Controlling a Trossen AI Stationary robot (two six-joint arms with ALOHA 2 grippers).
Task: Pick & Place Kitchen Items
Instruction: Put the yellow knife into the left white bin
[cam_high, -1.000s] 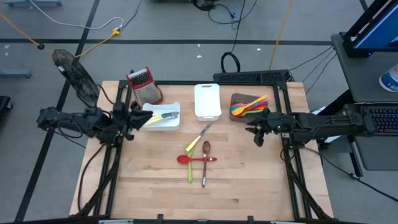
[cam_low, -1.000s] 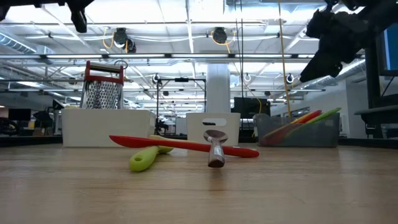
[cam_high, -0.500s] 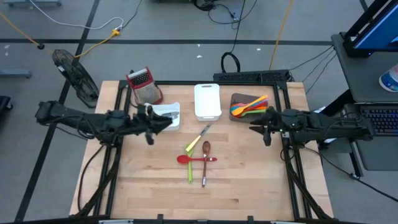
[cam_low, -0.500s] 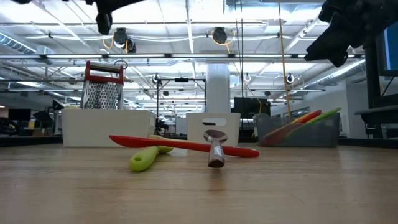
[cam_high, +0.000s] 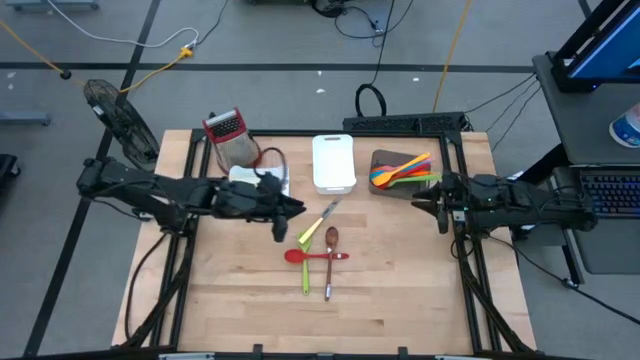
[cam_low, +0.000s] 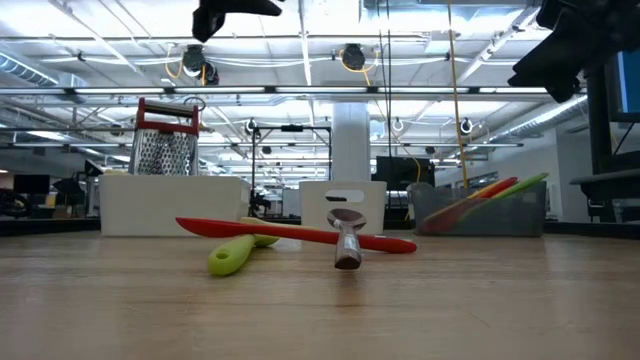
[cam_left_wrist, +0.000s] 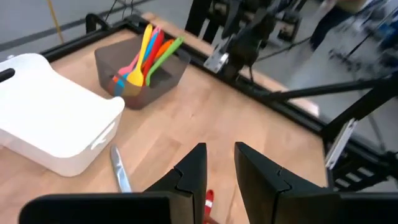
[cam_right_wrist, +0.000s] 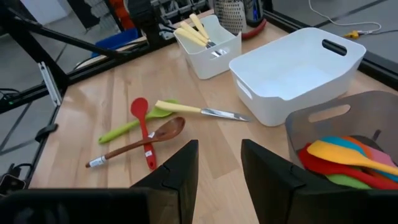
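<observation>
Four kitchen items lie crossed on the table's middle: a red spoon (cam_high: 298, 256), a green spatula (cam_high: 306, 272), a wooden spoon (cam_high: 330, 250) and a cream-handled knife (cam_high: 322, 218). They also show in the right wrist view: red spoon (cam_right_wrist: 142, 121), green spatula (cam_right_wrist: 124, 129), wooden spoon (cam_right_wrist: 142, 142), knife (cam_right_wrist: 200, 111). My left gripper (cam_high: 283, 220) hangs open and holds nothing, above the table just left of the knife (cam_left_wrist: 120, 174). My right gripper (cam_high: 438, 214) is open, holds nothing, and hangs near the right edge beside the brown tray (cam_high: 383, 186).
A brown tray (cam_left_wrist: 144, 93) holds several colourful utensils (cam_right_wrist: 348, 158). A white tray (cam_high: 333, 162) stands at the far middle. A smaller white tray (cam_right_wrist: 208, 45) with cream-handled items and a red-topped grater (cam_high: 230, 138) stand at the far left. The near half of the table is bare wood.
My left gripper has swung from over the small white tray toward the table's middle and the crossed utensils, sinking a little and tipping up from pointing steeply down. My right gripper has drawn back toward the right edge. The utensils lie as before.
</observation>
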